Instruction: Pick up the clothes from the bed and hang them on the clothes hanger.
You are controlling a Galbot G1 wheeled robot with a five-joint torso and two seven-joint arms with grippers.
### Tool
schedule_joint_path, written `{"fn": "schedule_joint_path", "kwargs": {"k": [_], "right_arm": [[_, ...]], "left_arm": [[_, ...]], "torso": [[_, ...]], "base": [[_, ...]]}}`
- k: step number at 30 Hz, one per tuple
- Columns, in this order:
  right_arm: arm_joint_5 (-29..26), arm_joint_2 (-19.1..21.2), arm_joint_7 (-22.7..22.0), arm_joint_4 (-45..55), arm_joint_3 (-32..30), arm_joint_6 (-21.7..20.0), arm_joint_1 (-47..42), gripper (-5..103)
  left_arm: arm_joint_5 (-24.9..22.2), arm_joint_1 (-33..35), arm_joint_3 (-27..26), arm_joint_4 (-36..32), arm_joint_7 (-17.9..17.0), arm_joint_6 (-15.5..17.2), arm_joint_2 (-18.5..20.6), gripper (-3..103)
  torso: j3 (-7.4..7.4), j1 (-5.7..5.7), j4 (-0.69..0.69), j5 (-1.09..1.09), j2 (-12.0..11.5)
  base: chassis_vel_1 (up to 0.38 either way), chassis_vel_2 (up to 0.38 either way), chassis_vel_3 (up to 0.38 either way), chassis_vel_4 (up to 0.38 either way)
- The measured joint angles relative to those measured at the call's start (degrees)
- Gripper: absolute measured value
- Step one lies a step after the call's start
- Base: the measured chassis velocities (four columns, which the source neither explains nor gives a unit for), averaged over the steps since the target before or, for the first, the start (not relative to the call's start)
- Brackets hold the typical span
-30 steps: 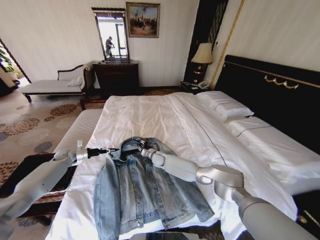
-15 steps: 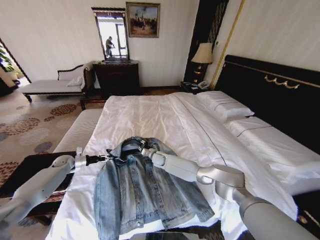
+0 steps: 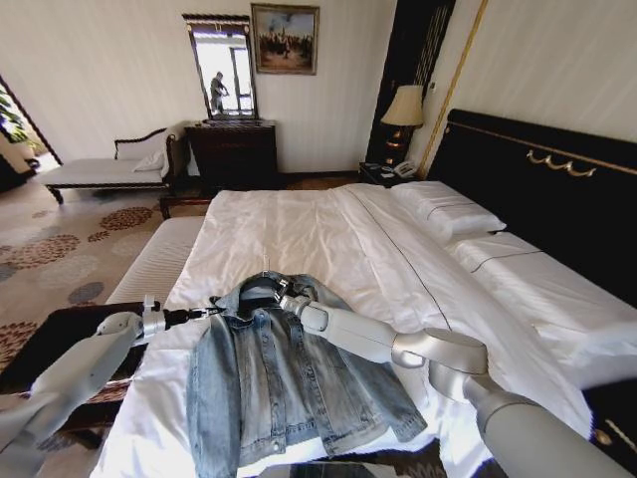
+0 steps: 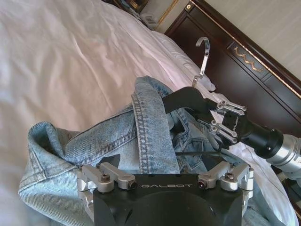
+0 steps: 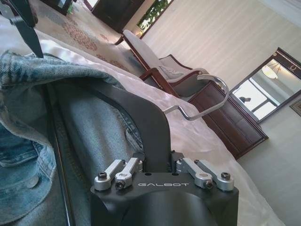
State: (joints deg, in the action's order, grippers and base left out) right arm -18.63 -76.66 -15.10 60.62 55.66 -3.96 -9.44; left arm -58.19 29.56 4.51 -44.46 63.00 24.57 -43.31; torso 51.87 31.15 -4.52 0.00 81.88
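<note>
The denim jacket [image 3: 284, 383] lies flat on the near end of the bed [image 3: 299, 234]. The left gripper [image 3: 212, 312] sits at its left shoulder; its fingers are open and hold no cloth. At the collar, the right gripper [image 5: 162, 172] is clamped on the black hanger [image 5: 141, 120], hook pointing away.
</note>
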Motion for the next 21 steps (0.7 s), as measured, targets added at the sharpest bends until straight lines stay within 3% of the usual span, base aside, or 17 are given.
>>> {"fn": "schedule_joint_path", "kwargs": {"k": [6, 11, 12, 21], "right_arm": [[-0.2, 0.4, 0.8, 0.2, 0.2, 3.4, -0.1, 25], [1.2, -0.3, 0.8, -1.3, -0.5, 7.1, -1.3, 25], [1.5, -0.5, 0.6, -1.7, -0.8, 8.0, -1.6, 25], [2.3, -0.9, -0.1, -1.3, -2.5, 12.2, -1.9, 25]], "left_arm": [[1.9, -0.8, 0.1, 2.2, 1.4, -1.1, -1.7, 95], [4.4, -2.0, -0.3, 4.0, 3.6, -1.8, -4.0, 102], [4.9, -2.5, -0.4, 4.3, 3.8, -1.9, -4.6, 100], [4.3, -3.7, -0.1, 3.9, 3.1, -1.7, -5.6, 98]], "torso": [[0.00, 0.00, 0.03, 0.00, 0.0], [0.00, 0.00, 0.02, 0.00, 0.0], [0.00, 0.00, 0.01, 0.00, 0.0], [0.00, 0.00, 0.02, 0.01, 0.0]], "base": [[0.000, 0.000, 0.000, 0.000], [0.000, 0.000, 0.000, 0.000], [0.000, 0.000, 0.000, 0.000], [0.000, 0.000, 0.000, 0.000]]}}
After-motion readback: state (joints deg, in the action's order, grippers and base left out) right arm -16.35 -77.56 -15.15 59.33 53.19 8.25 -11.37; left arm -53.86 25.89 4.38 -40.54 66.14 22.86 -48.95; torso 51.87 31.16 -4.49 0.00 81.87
